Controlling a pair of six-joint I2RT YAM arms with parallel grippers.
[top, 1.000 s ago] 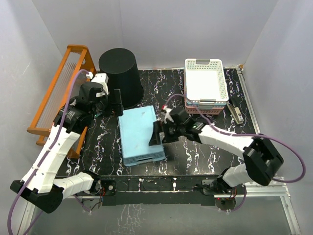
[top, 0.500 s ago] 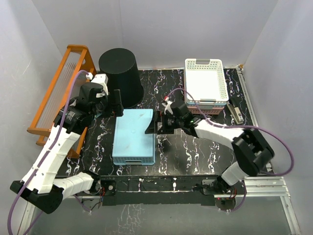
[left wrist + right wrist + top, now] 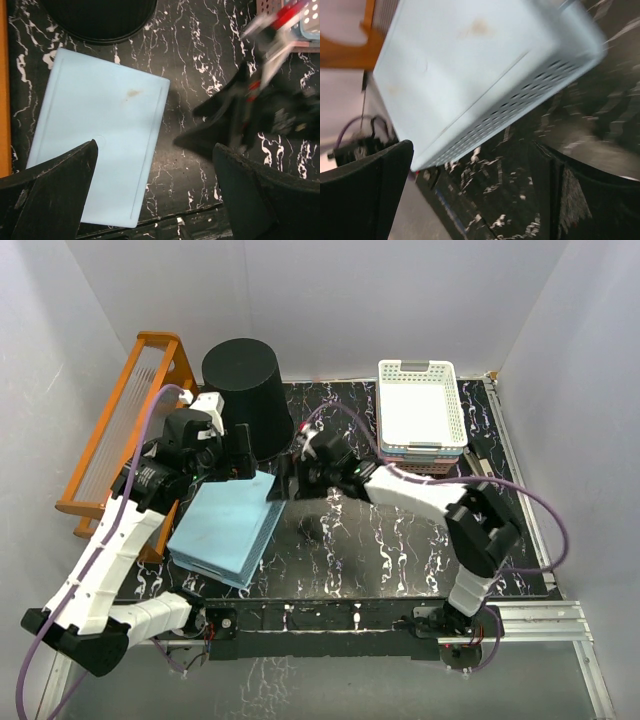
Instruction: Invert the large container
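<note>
The large container [image 3: 247, 395] is a tall black bin standing at the table's back left, and its upper face looks flat and closed. Its wide lower rim [image 3: 100, 20] shows at the top left of the left wrist view. My left gripper [image 3: 237, 452] hovers open just in front of it, with nothing between the fingers [image 3: 50, 195]. My right gripper [image 3: 283, 478] is also open and empty, reaching left to a spot right of the bin's base. It shows blurred as the right gripper [image 3: 235, 120] in the left wrist view. Neither gripper touches the bin.
An overturned light blue basket [image 3: 225, 530] lies skewed at the front left, beside my right fingers [image 3: 365, 195] and partly under my left arm. An orange rack [image 3: 120, 430] stands along the left edge. White basket [image 3: 420, 405] stacked on a pink one sits back right.
My right gripper swept left across the table, shoving the blue basket left and turning it toward the front left corner. The left arm and the bin stayed put.
</note>
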